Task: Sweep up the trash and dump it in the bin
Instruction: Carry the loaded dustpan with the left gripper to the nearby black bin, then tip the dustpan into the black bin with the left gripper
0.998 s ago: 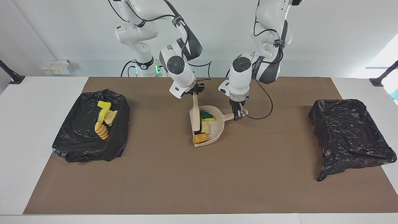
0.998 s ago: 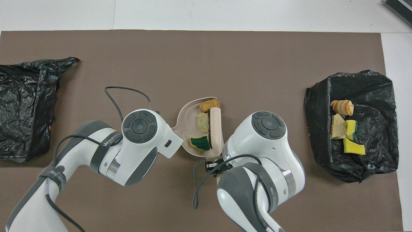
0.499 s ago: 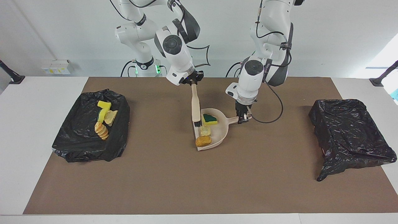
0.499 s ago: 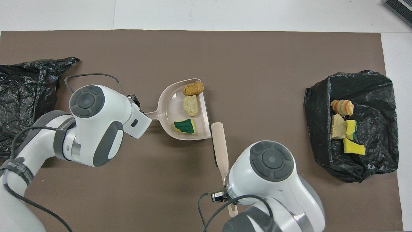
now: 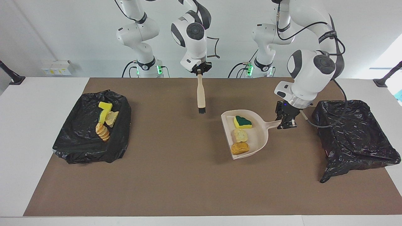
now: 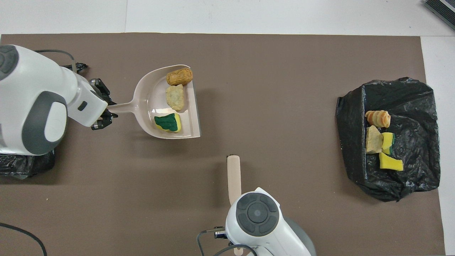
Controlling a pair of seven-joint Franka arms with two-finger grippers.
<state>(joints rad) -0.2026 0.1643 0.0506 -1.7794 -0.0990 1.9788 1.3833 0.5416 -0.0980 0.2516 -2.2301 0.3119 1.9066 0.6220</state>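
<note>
Trash in dustpan, pan handle in left end effector.

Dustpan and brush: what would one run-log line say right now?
left gripper: holds dustpan, three scraps, raised | right gripper: holds brush raised | four scraps in bin

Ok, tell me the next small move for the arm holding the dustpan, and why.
Probably carry it on over the empty bin at that arm's end. The left gripper is shut on the dustpan, raised beside that bin, with three scraps aboard. The right gripper holds the brush clear.
</note>
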